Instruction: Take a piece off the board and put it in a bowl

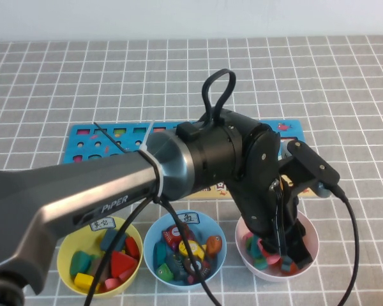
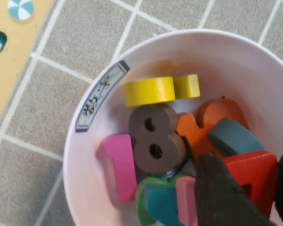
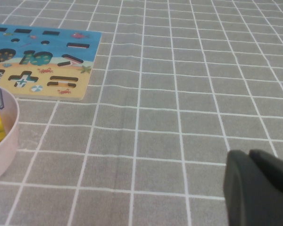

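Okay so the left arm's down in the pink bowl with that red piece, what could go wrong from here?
1. The pink bowl is already crowded; the red piece, clamped in the left tool, may land on the brown 8 and sit proud of the pile.
2. The left tool is deep among the pieces, so lifting out may drag one along or tip the bowl.
3. The right tool sits shut just above the table beside the bowl, away from the action; little risk there.

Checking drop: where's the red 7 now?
In the pink bowl, rightmost of three in the high view, between the left gripper fingers beside an orange piece; red 7.
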### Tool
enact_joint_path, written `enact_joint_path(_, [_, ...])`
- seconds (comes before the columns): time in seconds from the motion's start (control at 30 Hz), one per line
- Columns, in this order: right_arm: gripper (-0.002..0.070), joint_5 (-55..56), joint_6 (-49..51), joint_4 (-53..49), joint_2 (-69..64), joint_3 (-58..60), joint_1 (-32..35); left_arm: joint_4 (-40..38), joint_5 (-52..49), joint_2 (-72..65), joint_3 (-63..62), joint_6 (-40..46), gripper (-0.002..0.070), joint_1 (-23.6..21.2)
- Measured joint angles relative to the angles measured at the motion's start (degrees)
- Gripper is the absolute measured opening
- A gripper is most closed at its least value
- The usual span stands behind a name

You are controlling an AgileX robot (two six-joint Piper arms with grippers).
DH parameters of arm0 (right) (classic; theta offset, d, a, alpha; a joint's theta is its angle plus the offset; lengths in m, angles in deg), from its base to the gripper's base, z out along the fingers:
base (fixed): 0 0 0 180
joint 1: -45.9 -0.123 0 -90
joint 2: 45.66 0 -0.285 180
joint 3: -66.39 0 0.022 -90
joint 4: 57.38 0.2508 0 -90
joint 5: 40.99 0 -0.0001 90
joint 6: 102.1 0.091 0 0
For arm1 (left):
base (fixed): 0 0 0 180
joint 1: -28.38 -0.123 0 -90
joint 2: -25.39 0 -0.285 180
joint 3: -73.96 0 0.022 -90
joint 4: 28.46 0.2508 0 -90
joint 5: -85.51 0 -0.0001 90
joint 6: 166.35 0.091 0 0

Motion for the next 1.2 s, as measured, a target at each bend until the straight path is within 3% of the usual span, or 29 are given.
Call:
enact_joint_path(0.3, [-0.0018,0.0,0.0,0.0,0.0,0.0,0.0,4.5,-2.2,-0.1,-4.3,-3.6,0.021,0.0])
enact_joint_path(0.5, [-0.0018,0.0,0.0,0.0,0.0,0.0,0.0,6.0,-1.8,-1.3,-4.8,4.6,0.021,0.0])
enact_joint_path(0.8, [-0.0018,0.0,0.0,0.0,0.0,0.0,0.0,6.3,-2.3,-2.1,-4.8,9.3,0.0211,0.0])
enact_joint_path(1.2, [-0.0018,0.0,0.0,0.0,0.0,0.0,0.0,6.4,-2.2,-2.1,-4.8,9.5,0.0353,-0.2])
